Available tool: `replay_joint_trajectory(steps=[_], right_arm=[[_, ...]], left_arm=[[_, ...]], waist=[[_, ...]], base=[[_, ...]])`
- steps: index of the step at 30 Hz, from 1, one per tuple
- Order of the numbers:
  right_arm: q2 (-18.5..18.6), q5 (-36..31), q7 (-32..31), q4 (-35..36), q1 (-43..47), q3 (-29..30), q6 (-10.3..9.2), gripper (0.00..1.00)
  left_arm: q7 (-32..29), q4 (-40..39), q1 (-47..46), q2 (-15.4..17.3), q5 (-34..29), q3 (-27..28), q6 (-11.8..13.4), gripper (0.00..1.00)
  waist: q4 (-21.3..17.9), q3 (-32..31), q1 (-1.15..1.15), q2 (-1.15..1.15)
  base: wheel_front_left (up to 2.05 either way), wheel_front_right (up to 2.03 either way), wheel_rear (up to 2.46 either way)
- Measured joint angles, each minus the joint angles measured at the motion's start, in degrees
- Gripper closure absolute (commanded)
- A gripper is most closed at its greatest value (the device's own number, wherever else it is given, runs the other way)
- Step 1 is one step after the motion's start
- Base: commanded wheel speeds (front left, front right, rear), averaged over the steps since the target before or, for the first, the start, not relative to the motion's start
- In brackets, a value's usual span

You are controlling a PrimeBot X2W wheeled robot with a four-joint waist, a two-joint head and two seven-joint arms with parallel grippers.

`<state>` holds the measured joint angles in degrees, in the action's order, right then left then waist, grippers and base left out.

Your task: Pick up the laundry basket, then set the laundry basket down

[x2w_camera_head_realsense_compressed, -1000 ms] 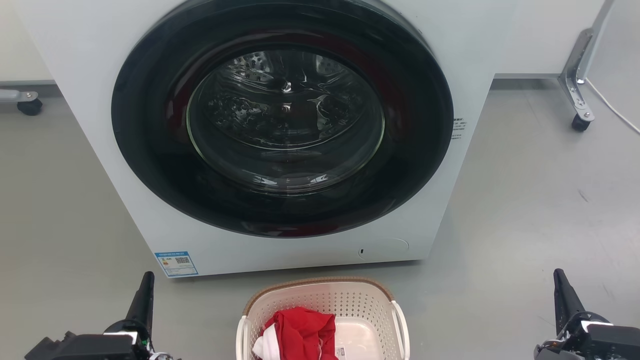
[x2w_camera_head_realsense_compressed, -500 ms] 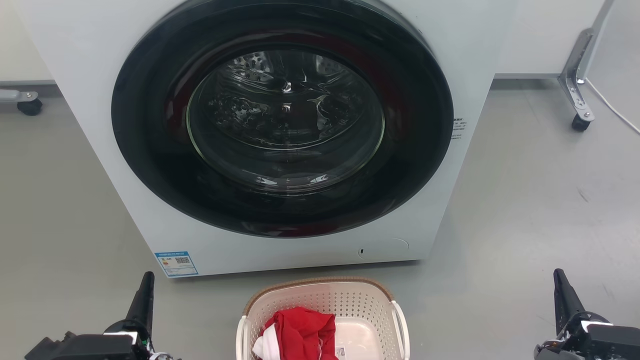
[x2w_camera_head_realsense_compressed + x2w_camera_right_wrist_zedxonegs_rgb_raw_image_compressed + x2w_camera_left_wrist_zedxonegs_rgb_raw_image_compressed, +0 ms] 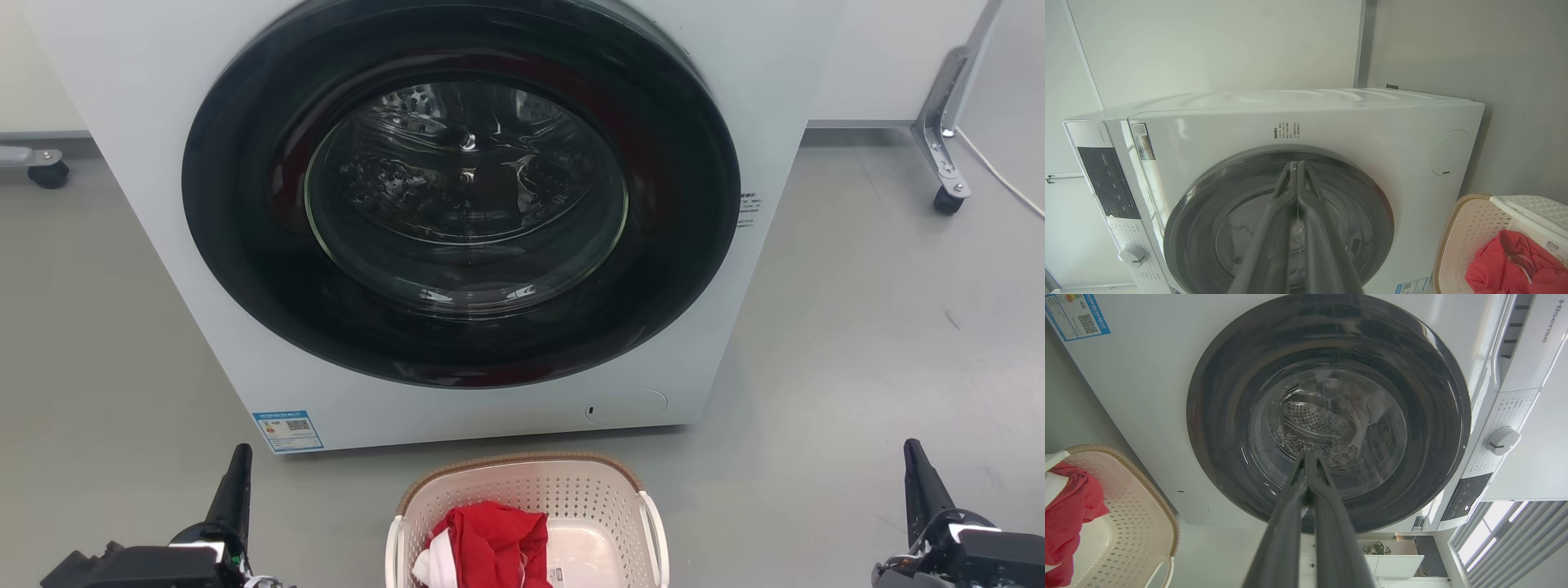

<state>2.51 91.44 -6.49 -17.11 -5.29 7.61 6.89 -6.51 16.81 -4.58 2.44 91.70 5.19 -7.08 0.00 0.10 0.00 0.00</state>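
So the laundry basket (image 3: 531,490) is sitting flat on the floor (image 3: 857,327), dead centre and low in the head view, just in front of the washing machine (image 3: 784,82). There's a red cloth (image 3: 498,531) bunched up inside it.

The key bit: the basket lies between the two arms, inward from both. The left gripper (image 3: 241,457) is off to its left and the right gripper (image 3: 916,469) well off to its right. The left one looks nearer to me. Both point up toward the washer, not at the basket. In the wrist views each gripper has its fingers pressed together with nothing between them.

The basket's white loop handles sit on its left (image 3: 393,547) and right (image 3: 655,531) sides, one facing each arm. Its near end runs off the bottom of the head view, so I can't call its long axis for sure.

A basket on the floor with both grippers empty fits either waiting for a lift or already put back down, so I can't tell which.

Only the washer's front crowds the basket's far rim. The floor on either side looks bare.
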Motion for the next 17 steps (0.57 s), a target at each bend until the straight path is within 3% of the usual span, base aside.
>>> replay_joint_trajectory(steps=[17], right_arm=[[0.0, 0.0, 0.0, 0.0, 0.0, 0.0, 0.00, 1.00]], left_arm=[[0.0, 0.0, 0.0, 0.0, 0.0, 0.0, 0.0, 1.00]], waist=[[0.0, 0.0, 0.00, 0.00]], base=[[0.00, 0.00, 0.00]])
